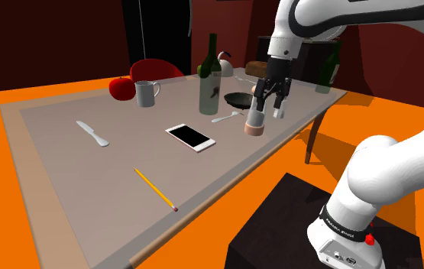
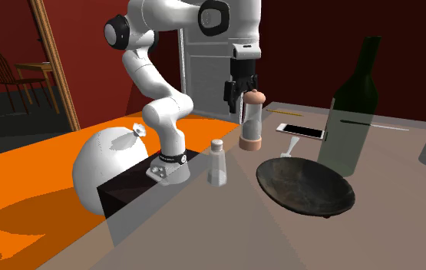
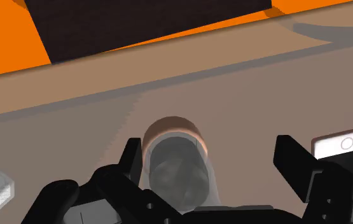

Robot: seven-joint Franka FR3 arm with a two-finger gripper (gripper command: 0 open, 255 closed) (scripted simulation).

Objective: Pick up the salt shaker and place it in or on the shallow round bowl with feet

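Observation:
A tall clear salt shaker [image 1: 256, 122] [image 2: 251, 119] [image 3: 176, 162] with a pinkish-brown cap and base stands upright near the table's edge. My gripper [image 1: 267, 103] [image 2: 242, 90] [image 3: 210, 151] hangs open just above it. In the wrist view the shaker's top lies between the two fingers, closer to one of them, and neither clasps it. The shallow dark round bowl [image 1: 238, 98] [image 2: 305, 186] with small feet sits on the table a short way beyond the shaker, beside a green bottle.
A smaller clear shaker [image 2: 217, 162] stands at the table edge near the bowl. The tall green bottle [image 1: 211, 65] [image 2: 353, 107], a spoon [image 1: 225, 117], a phone [image 1: 190, 137] [image 2: 302, 131], a mug [image 1: 147, 93], a knife [image 1: 92, 134] and a pencil [image 1: 155, 189] also lie on the table.

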